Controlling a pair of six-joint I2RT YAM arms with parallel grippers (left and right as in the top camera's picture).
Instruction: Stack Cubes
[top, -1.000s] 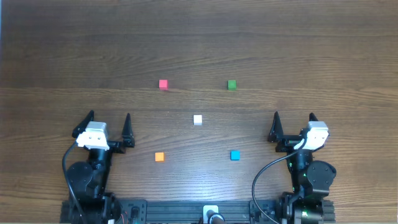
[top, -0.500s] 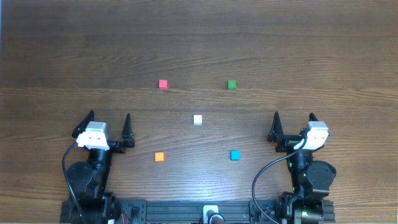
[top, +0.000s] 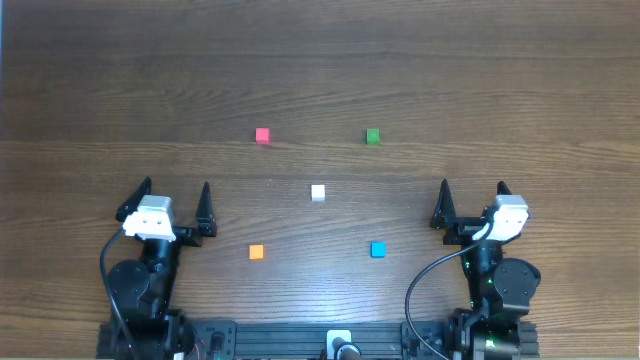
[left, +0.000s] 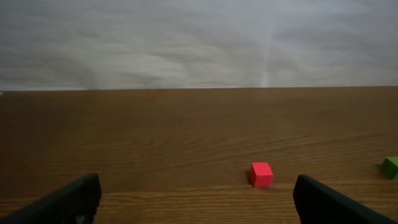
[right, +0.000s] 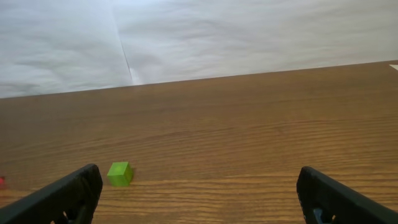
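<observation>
Wooden table (top: 320, 60) found carrying five cubes, all lying singly and well apart. Noted pink cube (top: 262, 135) and green cube (top: 373, 136) farthest from the bases, white cube (top: 318, 192) central, orange cube (top: 256, 252) and blue cube (top: 377, 249) nearest. Found left gripper (top: 175, 185) and right gripper (top: 471, 185) by their bases, fingers spread apart, holding nothing. Noted pale backdrop (left: 199, 37) beyond the far edge.

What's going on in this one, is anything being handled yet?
Nothing is held. The left gripper and right gripper are open near their bases. The pink cube, green cube, white cube, orange cube and blue cube lie apart on the table, none stacked.
</observation>
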